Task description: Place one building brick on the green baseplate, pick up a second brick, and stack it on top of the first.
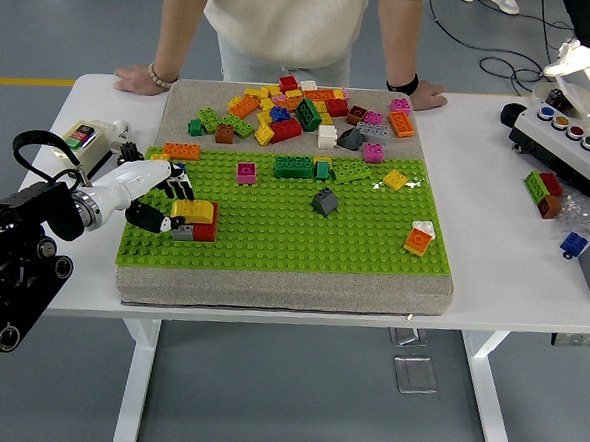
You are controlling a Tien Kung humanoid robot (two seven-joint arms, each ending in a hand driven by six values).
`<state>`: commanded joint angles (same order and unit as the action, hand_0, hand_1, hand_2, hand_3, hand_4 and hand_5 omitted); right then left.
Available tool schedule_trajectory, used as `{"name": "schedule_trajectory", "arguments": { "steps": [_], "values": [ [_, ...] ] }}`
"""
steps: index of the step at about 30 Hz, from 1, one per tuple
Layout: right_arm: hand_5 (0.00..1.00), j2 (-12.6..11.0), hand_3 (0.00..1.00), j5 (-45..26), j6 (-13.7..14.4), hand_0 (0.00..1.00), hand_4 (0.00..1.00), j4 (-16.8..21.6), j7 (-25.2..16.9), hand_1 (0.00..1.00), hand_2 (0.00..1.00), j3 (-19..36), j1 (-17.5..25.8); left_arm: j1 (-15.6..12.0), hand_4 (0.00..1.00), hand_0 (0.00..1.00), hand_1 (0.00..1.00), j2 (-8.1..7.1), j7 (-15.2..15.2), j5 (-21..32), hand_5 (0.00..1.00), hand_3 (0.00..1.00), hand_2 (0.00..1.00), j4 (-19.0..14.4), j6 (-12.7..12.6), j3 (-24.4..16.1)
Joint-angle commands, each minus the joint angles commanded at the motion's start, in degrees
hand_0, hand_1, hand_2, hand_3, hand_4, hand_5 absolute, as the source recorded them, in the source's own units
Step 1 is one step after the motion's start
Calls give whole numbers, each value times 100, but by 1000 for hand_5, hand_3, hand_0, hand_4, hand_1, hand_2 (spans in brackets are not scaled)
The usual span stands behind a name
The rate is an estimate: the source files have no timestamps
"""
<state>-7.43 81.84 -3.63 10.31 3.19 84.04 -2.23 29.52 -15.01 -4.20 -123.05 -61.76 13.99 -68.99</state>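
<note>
Head view: left hand (148,194) partly hides yellow brick (194,211).

One view only, the head camera, set high on the robot's side and tilted forward and down. The white table (493,263) fills the middle band of the frame, its near edge running across below the centre, with grey floor and table legs showing underneath. The baseplate (285,220) sits almost dead centre, seen at a steep angle from moderately near. At the top edge a person (287,20) stands at the far side, cropped at the chest. The left arm (22,254) enters from the lower left. On the right the frame cuts off just past a button box (570,143). No second view shares this scene.
</note>
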Motion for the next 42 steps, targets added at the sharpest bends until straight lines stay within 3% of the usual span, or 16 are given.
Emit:
{"name": "schedule_trajectory", "arguments": {
  "steps": [42],
  "values": [
    [504,15,754,-21,-1,761,998,0,5,689,735,-16,-5,17,886,737,671,19,-50,66,69,587,598,11,34,-46]
  ]
}}
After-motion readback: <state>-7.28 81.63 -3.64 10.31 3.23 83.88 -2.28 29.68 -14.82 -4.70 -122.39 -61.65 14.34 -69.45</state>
